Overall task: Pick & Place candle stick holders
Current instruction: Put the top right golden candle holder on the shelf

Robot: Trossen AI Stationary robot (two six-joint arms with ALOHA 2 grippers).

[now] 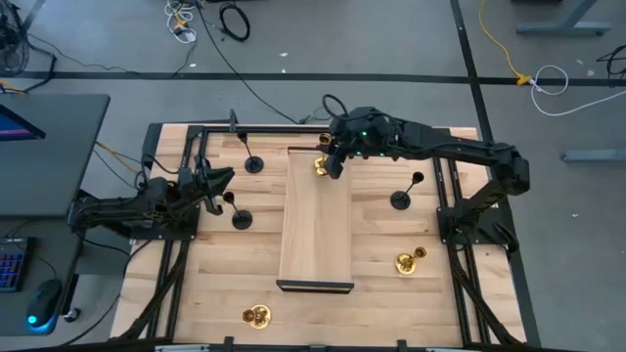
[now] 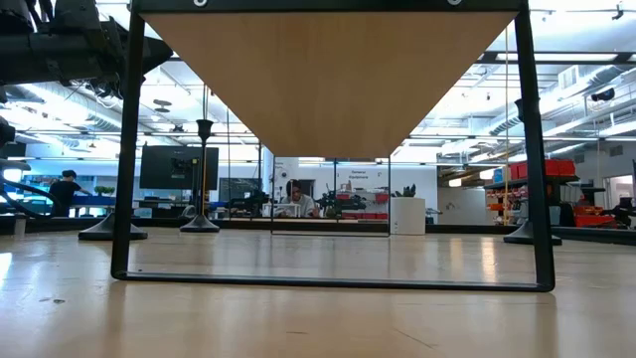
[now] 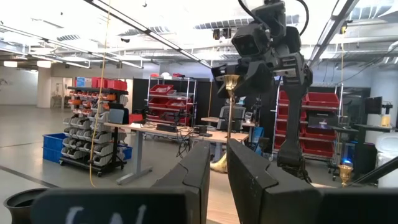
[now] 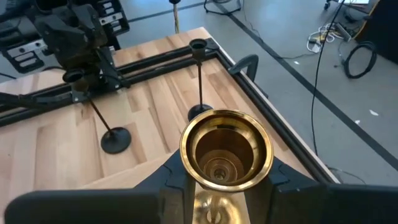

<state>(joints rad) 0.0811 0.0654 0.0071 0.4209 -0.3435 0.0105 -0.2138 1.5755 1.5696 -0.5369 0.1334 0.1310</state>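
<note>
Three gold holders (image 1: 321, 165) and three black holders (image 1: 253, 162), upright, spread across the wooden tabletop.

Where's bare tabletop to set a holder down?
Bare patches: between the raised shelf and the upright gold holder on the right; and the near left, from the upright black holder down to the gold holder. Crowded: both far corners, around the end effectors.

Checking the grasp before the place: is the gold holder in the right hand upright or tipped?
Upright. The right hand grips the gold holder on its stem, cup opening facing straight up toward the wrist camera.
</note>
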